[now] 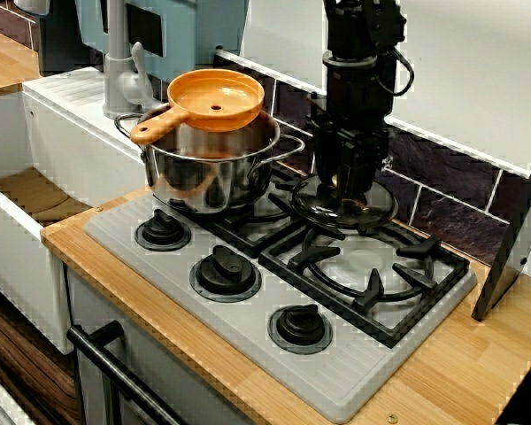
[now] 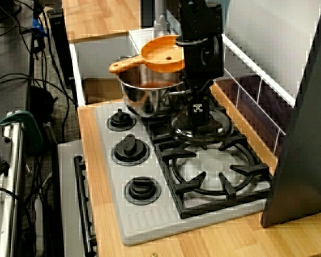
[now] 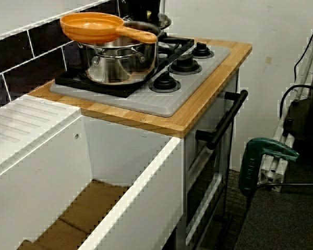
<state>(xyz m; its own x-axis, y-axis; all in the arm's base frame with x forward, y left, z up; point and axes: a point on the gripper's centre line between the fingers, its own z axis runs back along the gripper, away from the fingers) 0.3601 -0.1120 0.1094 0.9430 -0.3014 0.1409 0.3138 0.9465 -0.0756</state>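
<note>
In the front view my black gripper (image 1: 343, 184) points straight down onto a round glass lid (image 1: 343, 207) that lies flat on the back part of the black stove grate (image 1: 372, 274). The fingertips reach the lid's centre, where its knob seems to be, but the grip itself is hidden. Seen from the stove's right end, the gripper (image 2: 197, 111) stands over the same lid (image 2: 199, 129). Just left of it is a steel pot (image 1: 211, 164) with an orange pan (image 1: 214, 99) resting on its rim. From the sink side, the pot (image 3: 120, 60) and orange pan (image 3: 99, 27) hide part of the gripper.
Three black knobs (image 1: 225, 270) line the front of the grey hob plate (image 1: 248, 336). A grey tap (image 1: 124, 75) and a white sink (image 3: 68, 172) lie to the left. A dark tiled wall (image 1: 442, 190) runs behind. A dark slanted panel (image 1: 518, 239) stands at the right.
</note>
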